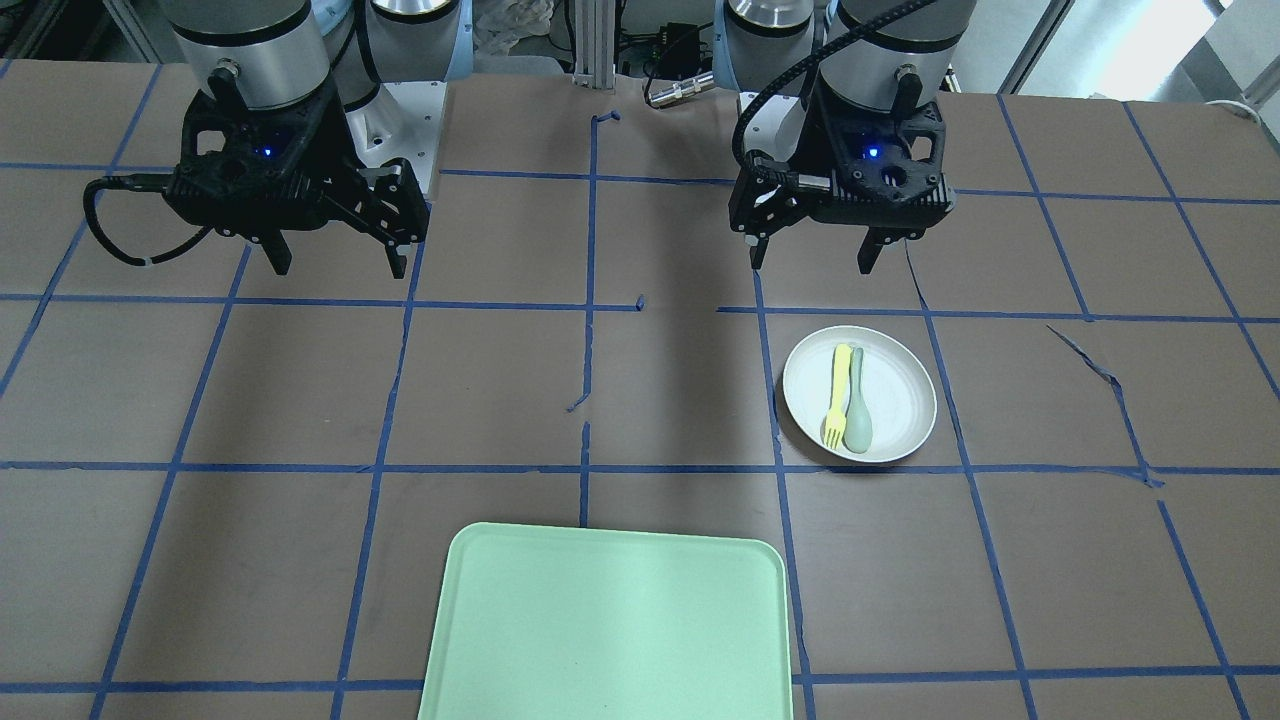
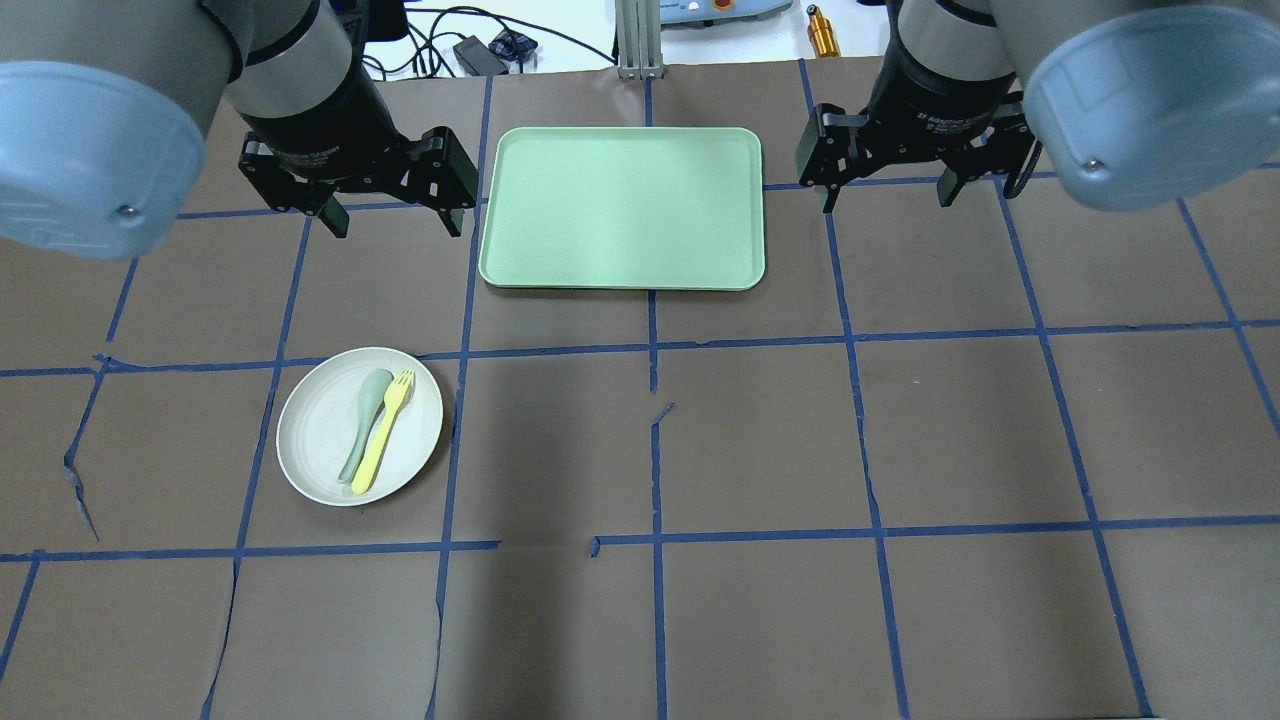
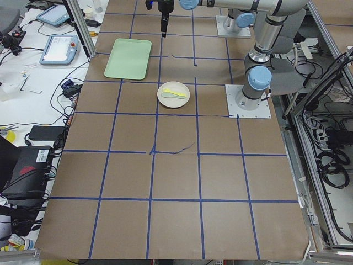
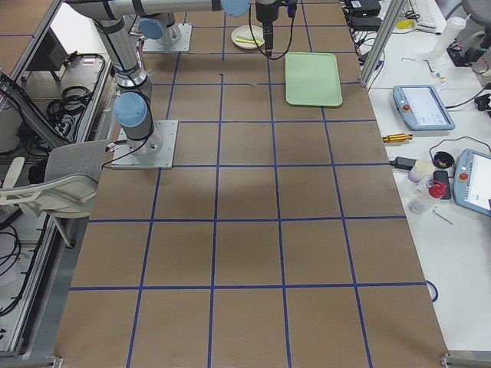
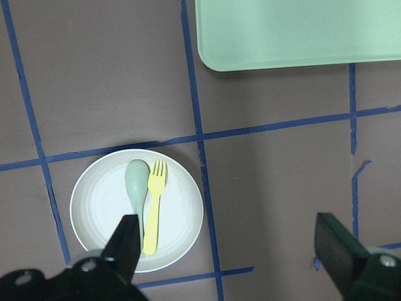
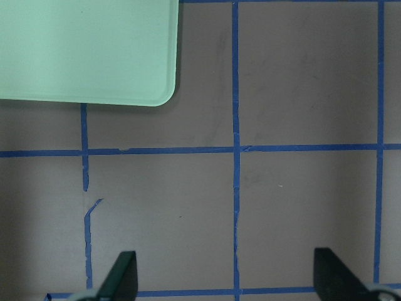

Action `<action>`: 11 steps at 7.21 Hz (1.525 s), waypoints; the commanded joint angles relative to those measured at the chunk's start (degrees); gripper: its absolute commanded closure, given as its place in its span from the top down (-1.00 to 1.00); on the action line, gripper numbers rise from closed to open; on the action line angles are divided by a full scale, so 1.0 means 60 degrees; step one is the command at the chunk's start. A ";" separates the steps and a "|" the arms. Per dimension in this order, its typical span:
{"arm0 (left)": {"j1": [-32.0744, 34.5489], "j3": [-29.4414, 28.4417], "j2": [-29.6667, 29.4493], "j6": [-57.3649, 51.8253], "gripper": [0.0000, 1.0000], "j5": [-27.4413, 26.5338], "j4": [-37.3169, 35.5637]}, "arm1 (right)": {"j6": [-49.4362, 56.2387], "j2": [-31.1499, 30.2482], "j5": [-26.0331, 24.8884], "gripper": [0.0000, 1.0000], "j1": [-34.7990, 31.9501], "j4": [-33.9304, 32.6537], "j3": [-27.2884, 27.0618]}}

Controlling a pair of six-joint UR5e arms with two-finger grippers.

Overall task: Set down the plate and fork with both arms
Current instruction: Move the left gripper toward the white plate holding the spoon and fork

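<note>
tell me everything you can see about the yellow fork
The fork is small, bright yellow, apparently one-piece plastic, with short tines and a flat handle. It lies flat in the plate, on the robot's left side, shorter than the plate is wide, tines pointing away from the robot toward the tray. The spoon lies right beside it, seemingly touching. The left end effector and right end effector are open and apart from it.

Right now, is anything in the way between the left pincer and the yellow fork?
Nothing stands between them. The left pincer hangs open above bare table. The fork lies uncovered on the plate. Only the spoon lies close beside it, so a grab might bump that.
</note>
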State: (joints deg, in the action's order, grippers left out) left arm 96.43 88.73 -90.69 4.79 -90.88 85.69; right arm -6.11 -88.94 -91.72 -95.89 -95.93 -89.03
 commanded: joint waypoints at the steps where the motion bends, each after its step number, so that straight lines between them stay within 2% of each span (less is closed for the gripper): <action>1: -0.0002 0.0007 -0.0003 0.0022 1.00 0.0015 -0.0028 | -0.0007 -0.0001 -0.0006 1.00 0.0000 -0.0022 -0.0044; 11: -0.0045 0.0183 0.0056 0.0549 1.00 0.0015 -0.0306 | -0.0007 0.0013 0.0082 1.00 0.0000 -0.0022 -0.0044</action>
State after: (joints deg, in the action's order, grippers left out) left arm 96.21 89.80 -90.41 7.99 -90.79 83.83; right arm -6.11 -88.86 -91.32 -95.89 -96.16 -89.23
